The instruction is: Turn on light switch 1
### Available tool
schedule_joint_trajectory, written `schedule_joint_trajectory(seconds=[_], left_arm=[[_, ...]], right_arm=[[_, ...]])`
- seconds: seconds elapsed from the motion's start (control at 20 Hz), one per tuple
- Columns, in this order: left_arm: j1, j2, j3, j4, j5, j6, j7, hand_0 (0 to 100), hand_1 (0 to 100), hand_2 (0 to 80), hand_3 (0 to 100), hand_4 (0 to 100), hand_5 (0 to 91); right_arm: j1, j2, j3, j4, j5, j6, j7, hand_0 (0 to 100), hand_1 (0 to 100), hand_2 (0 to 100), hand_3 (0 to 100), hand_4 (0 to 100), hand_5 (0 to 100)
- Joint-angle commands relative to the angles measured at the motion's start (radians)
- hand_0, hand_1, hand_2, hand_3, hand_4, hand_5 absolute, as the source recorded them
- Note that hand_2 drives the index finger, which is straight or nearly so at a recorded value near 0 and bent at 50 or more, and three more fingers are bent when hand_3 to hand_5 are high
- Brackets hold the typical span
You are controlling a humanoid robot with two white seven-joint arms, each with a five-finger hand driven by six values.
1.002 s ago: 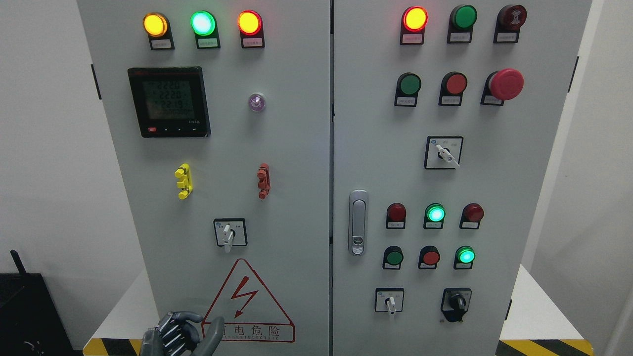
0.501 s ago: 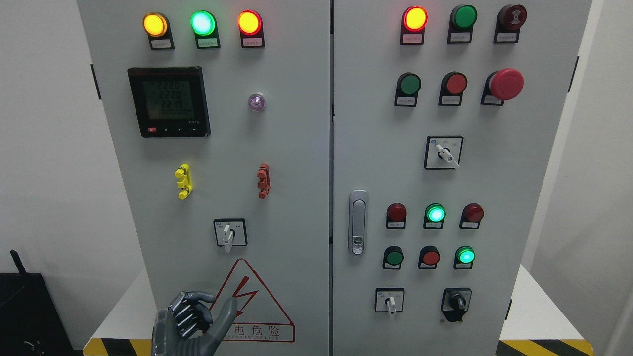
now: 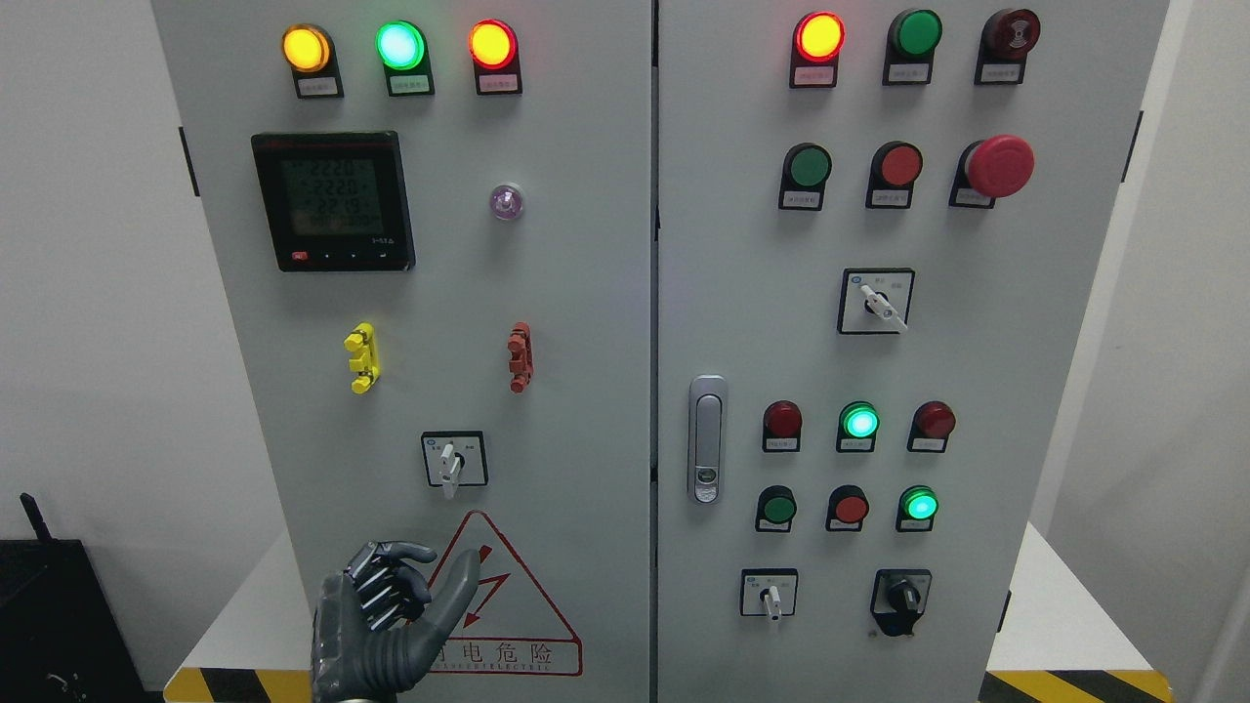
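A grey control cabinet (image 3: 586, 293) with two doors fills the head view. On its left door a small rotary switch (image 3: 451, 461) with a white lever pointing down sits in a black-framed square. My left hand (image 3: 428, 582) rises from the bottom edge, below and a little left of that switch, in front of the red warning triangle (image 3: 508, 625). Its dark fingers (image 3: 386, 586) are curled toward the palm, the thumb sticks up to the right, and it holds nothing. No label shows which switch is number 1. My right hand is out of view.
The right door carries three more rotary switches (image 3: 876, 301) (image 3: 770, 594) (image 3: 900, 596), several push buttons, a red mushroom stop button (image 3: 1000, 166) and a door handle (image 3: 706, 439). Lit lamps (image 3: 400, 45) and a meter (image 3: 334, 201) top the left door. A black box (image 3: 49, 615) stands at lower left.
My left hand has risen from the bottom edge and moved slightly right, closer to the left door's rotary switch. Nothing on the panel has changed.
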Motion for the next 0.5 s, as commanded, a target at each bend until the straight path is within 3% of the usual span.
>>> schedule_joint_trajectory(seconds=[0.0,0.45], left_arm=[[-0.027,-0.014,0.002,0.007,-0.016,0.005,0.005,0,78,56.1,90,90,82.2],[-0.065,-0.019,0.007,0.014,-0.017,0.033,0.005,0,78,55.9,89,90,82.4]], right_arm=[[0.000,0.000,0.000,0.000,-0.025,0.000,0.000,0,0,0,0,0,0],[0.000,0.000,0.000,0.000,-0.025,0.000,0.000,0,0,0,0,0,0]])
